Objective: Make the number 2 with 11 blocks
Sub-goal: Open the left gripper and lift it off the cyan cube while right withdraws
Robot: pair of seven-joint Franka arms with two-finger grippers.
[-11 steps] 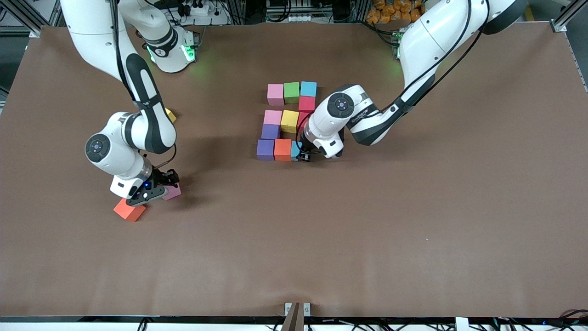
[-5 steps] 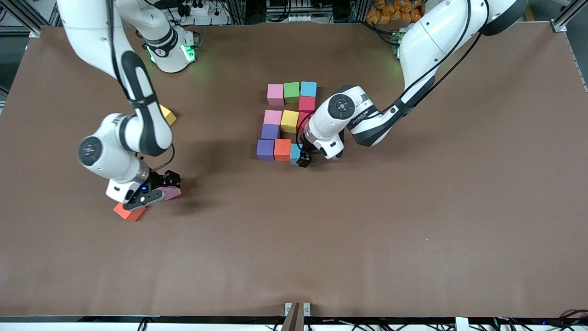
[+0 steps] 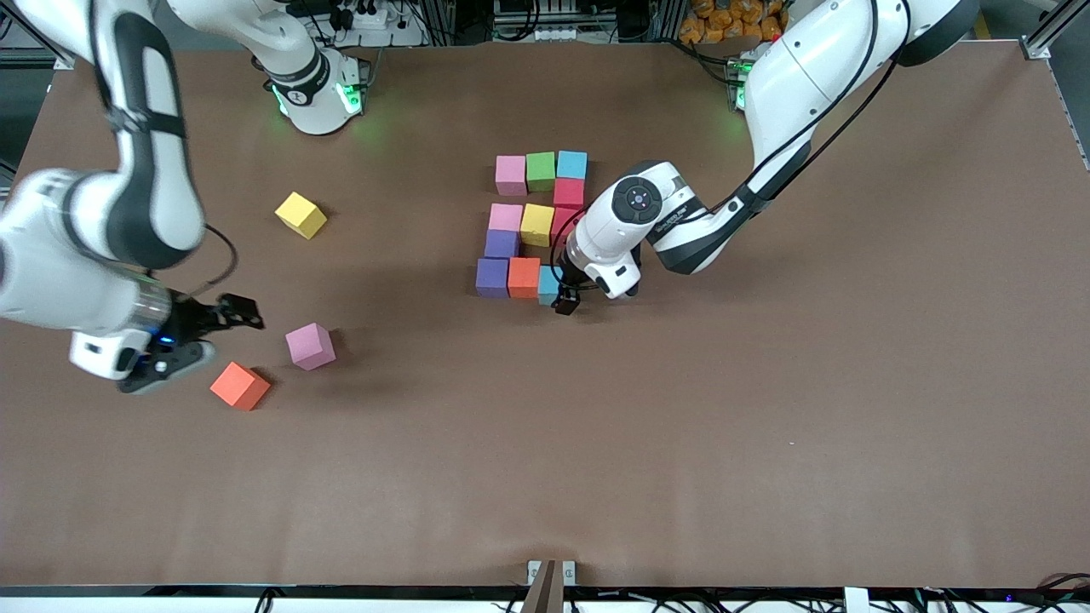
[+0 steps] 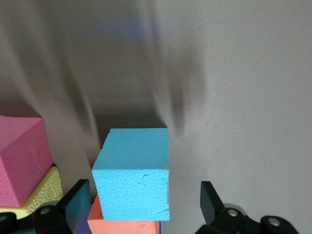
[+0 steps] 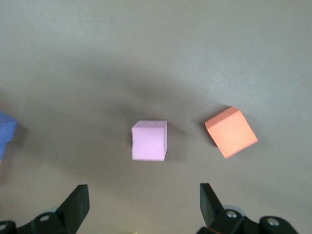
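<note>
L gripper [image 3: 564,300] jaws open astride light blue block [image 4: 132,173], R gripper [image 3: 200,336] jaws open, raised beside pink block [image 3: 310,346]

1. The light is bright and even, and it comes from above.
2. The brown table [image 3: 766,409] has no glare, only soft dark shadows beside the arms and the blocks.
3. Green light glows on the table near both arm bases.
4. The right arm [image 3: 102,230] looks smeared and blurry in the front view.
5. In the left wrist view, the table looks streaky and the light blue block [image 4: 132,173] is sharp.
</note>
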